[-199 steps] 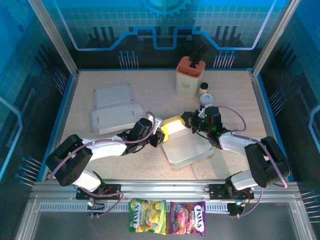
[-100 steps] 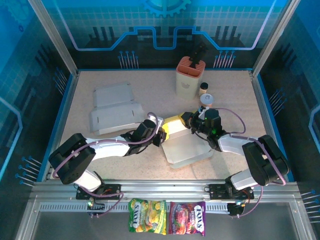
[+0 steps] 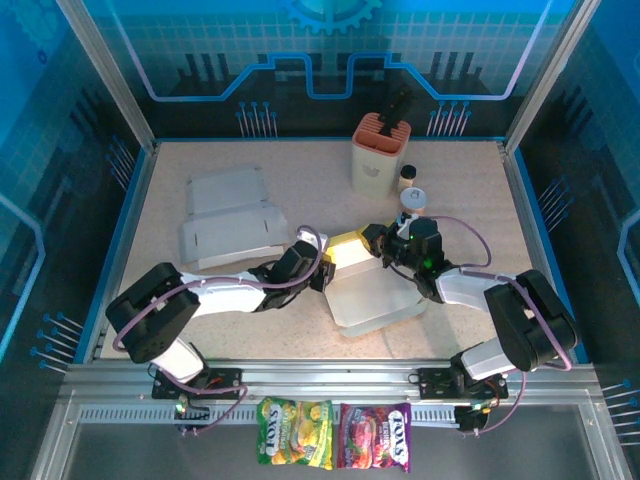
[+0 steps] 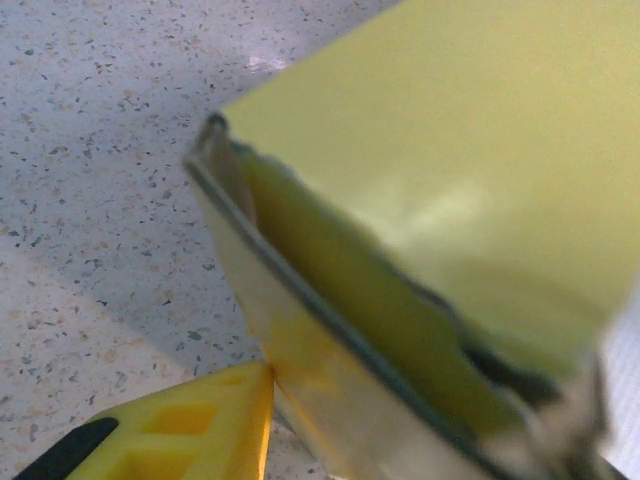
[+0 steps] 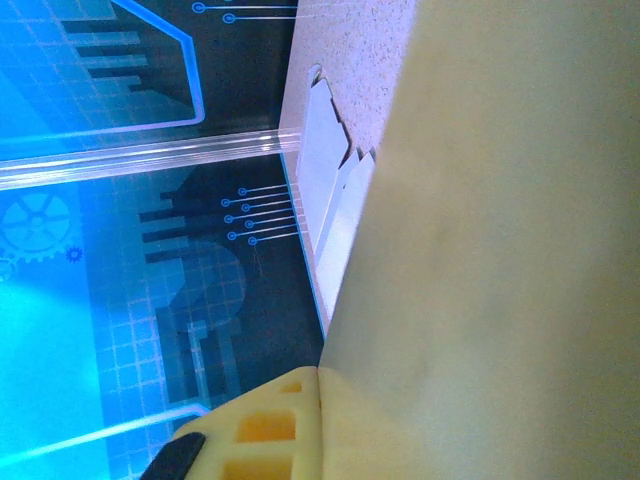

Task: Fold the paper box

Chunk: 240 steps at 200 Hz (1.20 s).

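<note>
Although the speckled table [image 3: 300, 175] is wide, the paper box [image 3: 375, 295] sits at its middle between both arms, its yellow flap [image 3: 348, 250] raised. The right gripper [image 3: 378, 243] pinches the flap's right end. The left gripper [image 3: 320, 272] touches its left edge, and its jaws stand partly open.

You see the paper box [image 4: 450, 150] close up and blurred, its yellow flap tilted above the speckled table [image 4: 90, 150]. A yellow finger [image 4: 190, 430] sits low left, seemingly touching the box's lower edge.
</note>
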Tool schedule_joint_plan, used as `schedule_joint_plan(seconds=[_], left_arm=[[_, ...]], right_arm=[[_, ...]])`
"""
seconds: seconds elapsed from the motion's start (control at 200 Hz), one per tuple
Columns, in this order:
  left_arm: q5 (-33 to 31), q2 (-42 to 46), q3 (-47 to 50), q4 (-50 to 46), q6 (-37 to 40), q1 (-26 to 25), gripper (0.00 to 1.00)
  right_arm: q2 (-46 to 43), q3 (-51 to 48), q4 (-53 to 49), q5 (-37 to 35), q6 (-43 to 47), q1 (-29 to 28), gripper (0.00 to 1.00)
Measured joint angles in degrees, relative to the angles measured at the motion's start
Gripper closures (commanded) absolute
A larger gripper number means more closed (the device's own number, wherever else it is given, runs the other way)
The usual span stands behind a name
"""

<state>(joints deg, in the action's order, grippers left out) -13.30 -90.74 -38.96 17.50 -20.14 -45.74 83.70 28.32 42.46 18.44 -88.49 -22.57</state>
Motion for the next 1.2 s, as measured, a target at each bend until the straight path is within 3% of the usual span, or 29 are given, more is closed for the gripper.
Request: schedule_joint_plan(seconds=[0.34,0.57,0.946,1.201], left_arm=[[-3.0,-2.6,-1.9,0.2,-1.4,-0.2,0.75],[-6.5,-3.3,-3.8,-2.8,-4.0,-1.6,0.76],[-13.4,-5.9,-11.1,-14.9,-17.8,-3.9,0.82],[-15.5,-8.0,-16.1,-22.8,-24.5,-4.4,0.98]], right_arm=[[0.3,0.0,0.5,0.2,0.0,-0.5,1.00],[0.3,0.0,0.5,0.0,0.0,-0.6,1.00],[0.3,0.3,0.0,-1.9,0.0,-1.5,1.00],[-0.5,0.7,-1.7,-5.2,-0.2,-3.0,1.00]])
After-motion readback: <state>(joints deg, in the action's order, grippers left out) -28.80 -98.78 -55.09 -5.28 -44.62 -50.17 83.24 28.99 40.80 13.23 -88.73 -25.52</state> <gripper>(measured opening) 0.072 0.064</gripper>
